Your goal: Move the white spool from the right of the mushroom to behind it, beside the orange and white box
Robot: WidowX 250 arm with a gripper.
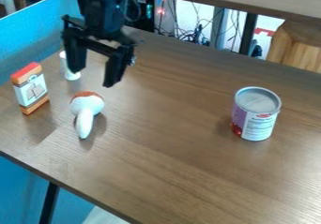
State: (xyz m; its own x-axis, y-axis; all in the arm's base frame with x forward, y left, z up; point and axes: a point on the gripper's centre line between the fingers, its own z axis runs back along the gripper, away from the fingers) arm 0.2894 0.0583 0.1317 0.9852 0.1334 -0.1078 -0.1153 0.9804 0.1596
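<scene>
Fingers spread apart, nothing between them, on the black gripper (94, 75); white-and-orange toy (87, 107) lies near them on the brown table (169, 171); small box (30, 88) stands upright at its left; white cylinder (70, 68) behind; labelled can (256, 113) upright, well apart at right.

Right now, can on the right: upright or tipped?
Upright. The can stands on its base on the table, round top facing up, label around its side.
</scene>
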